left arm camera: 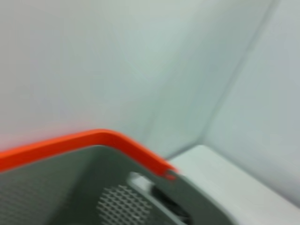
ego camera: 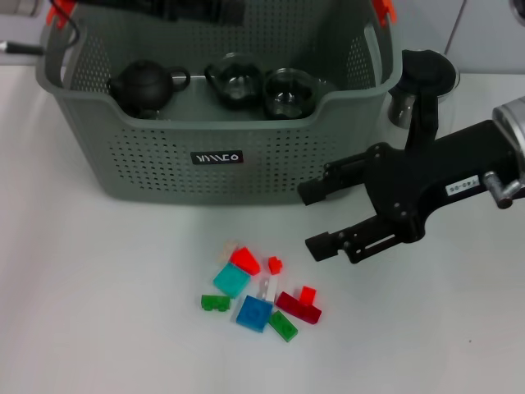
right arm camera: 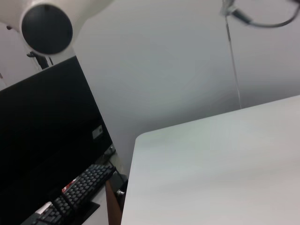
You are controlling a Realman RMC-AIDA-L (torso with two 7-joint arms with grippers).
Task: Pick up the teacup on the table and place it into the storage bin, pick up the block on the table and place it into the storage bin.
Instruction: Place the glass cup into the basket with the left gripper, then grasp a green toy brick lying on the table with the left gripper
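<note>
hovering open and empty, the right gripper [ego camera: 314, 217] (beside the storage bin [ego camera: 164, 176]).

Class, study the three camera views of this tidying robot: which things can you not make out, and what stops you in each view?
- Left gripper: only partly in view, at the head view's top edge.
- Storage bin far rim: cut off by the head view's top edge.
- Glass items inside the bin: type unclear, partly behind its front wall.
- Object behind the right gripper: hidden by the arm.
</note>
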